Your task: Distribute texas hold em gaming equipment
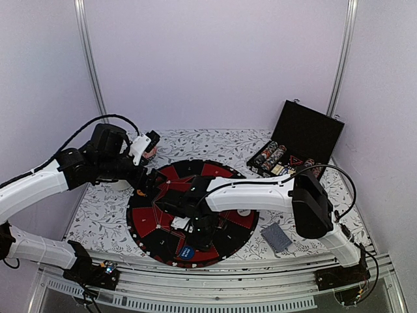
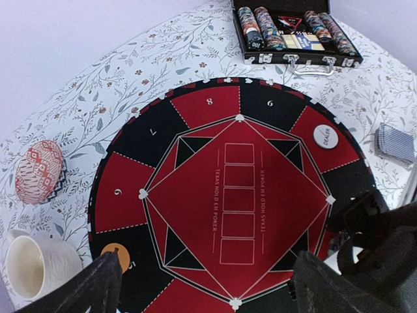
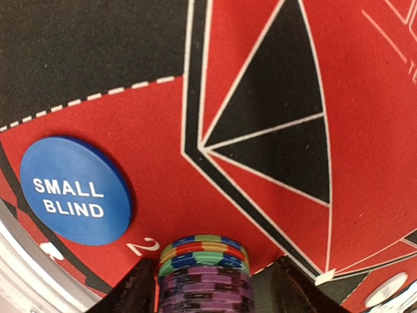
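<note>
White-walled booth; table (image 1: 104, 218) under a leaf-print cloth.

Top external: round red-and-black poker mat (image 1: 146, 218) mid-table, both arms reaching over it. Open black case (image 1: 311, 130) far beyond and right of the right pincer (image 1: 197, 235), with rows of striped chips (image 1: 273, 156) inside. Grey-blue card deck (image 1: 276, 237) lies on the cloth, well to that pincer's right. Fingers not readable from here.

Left wrist: left pincer (image 2: 208, 261) spread wide, holding nothing, over the mat's near rim. Orange disc (image 2: 116, 255) sits at its left finger. White DEALER disc (image 2: 325, 136) is ahead and to the right. Pink bowl (image 2: 39, 173) and white cup (image 2: 29, 264) stand off the mat to its left.

Right wrist: blue disc (image 3: 75, 189), lettering SMALL BLIND legible only here, left of the right pincer. Stack of striped poker chips (image 3: 204, 267) has green, red and blue edges on top and purple below. It stands between the fingers (image 3: 133, 290). Whether it is clamped or let go cannot be told.
</note>
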You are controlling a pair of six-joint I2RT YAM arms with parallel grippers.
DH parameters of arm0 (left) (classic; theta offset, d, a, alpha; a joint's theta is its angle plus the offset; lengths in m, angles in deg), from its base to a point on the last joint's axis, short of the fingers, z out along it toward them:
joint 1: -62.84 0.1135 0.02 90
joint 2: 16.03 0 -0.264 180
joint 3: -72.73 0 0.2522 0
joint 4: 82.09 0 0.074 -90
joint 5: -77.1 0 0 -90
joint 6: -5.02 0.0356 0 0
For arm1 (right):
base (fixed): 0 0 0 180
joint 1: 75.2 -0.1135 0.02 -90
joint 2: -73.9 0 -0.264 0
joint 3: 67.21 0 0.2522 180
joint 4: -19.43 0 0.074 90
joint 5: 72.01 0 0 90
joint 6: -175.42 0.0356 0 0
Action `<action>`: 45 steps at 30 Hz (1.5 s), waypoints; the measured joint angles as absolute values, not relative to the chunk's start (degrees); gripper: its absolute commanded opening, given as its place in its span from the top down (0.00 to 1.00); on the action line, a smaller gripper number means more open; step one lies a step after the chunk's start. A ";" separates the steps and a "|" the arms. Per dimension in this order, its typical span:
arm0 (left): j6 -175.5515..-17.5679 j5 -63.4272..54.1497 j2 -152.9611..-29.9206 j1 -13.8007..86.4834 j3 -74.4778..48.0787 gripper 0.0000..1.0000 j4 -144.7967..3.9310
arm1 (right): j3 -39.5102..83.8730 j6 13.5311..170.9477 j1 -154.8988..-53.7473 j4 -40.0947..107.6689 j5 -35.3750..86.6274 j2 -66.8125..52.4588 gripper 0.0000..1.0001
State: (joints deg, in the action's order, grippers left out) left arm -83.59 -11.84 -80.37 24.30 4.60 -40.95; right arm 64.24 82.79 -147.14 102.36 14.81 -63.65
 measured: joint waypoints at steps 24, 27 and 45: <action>-83.57 -10.94 -80.11 25.24 4.62 0.06 -41.00 | 57.59 92.36 -145.00 95.65 16.09 -50.82 0.01; -83.53 -10.66 -80.11 25.32 4.93 0.06 -41.11 | 56.52 98.88 -144.34 95.80 14.98 -49.29 0.01; -80.10 -7.49 -79.91 25.78 5.89 0.04 -40.71 | 56.98 123.18 -145.30 97.68 16.31 -56.72 0.04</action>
